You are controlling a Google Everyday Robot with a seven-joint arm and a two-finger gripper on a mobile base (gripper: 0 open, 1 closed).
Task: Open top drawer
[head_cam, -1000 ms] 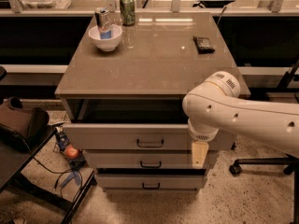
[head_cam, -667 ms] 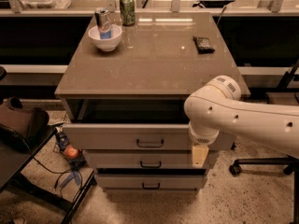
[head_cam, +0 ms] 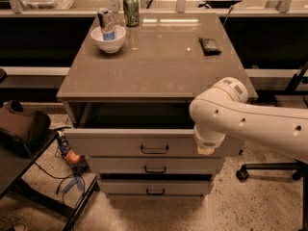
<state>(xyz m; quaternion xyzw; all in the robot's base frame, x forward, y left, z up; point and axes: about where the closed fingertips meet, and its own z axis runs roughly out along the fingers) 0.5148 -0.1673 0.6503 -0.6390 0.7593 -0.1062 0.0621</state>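
Little has changed in the last second: the top drawer (head_cam: 110,146), reaching leftward from the gripper (head_cam: 206,149), stands pulled out as far as before, only partly open. Its grey-beige front is the widest of three, with a thin black bar handle (head_cam: 154,149) at centre, left of the gripper. The gripper hangs against the front's right end, under the white arm (head_cam: 250,121); grasping or released, I cannot tell.

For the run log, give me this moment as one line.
task: open top drawer | top drawer: pulled out, interior dark | gripper: at drawer front's right end, right of handle, not on it
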